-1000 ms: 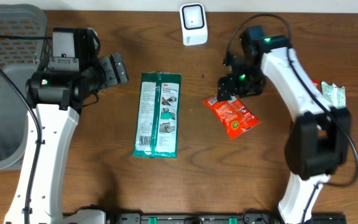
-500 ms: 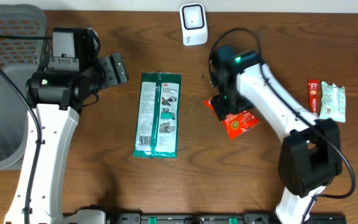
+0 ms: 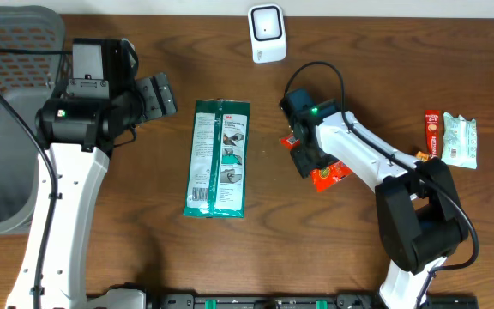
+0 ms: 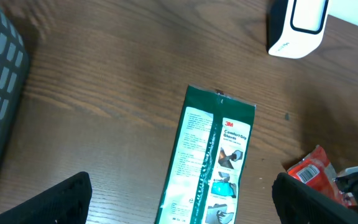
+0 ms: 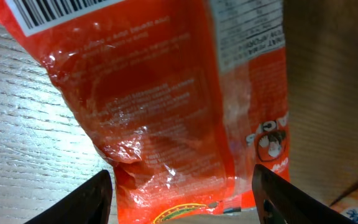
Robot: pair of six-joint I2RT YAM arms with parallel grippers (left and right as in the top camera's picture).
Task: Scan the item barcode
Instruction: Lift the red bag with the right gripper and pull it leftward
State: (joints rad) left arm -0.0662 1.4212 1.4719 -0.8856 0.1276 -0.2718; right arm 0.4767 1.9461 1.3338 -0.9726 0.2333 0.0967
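Overhead: the scanner (image 3: 267, 33) stands at 12 o'clock on the table (image 3: 144, 257). The red pouch (image 3: 333, 173) lies flat just right of centre, at 5 o'clock from the scanner and 3 o'clock from the green pack (image 3: 219, 157). My right gripper (image 3: 303, 153) sits over the pouch's middle. The left gripper (image 3: 157, 96) hangs at 10 o'clock from the pack, apart from it, near the basket (image 3: 7, 51) at 9 o'clock. A pale packet (image 3: 459, 140) lies at 3 o'clock.

Left wrist: my left fingers (image 4: 55, 202) are spread wide and hold nothing. The pack lies below between them, with the scanner at 1 o'clock and the pouch at 4 o'clock.

Right wrist: the right fingers (image 5: 92, 199) stand apart, one on either side of the pouch, whose barcode (image 5: 48, 15) is at 11 o'clock. I cannot tell whether they touch it.
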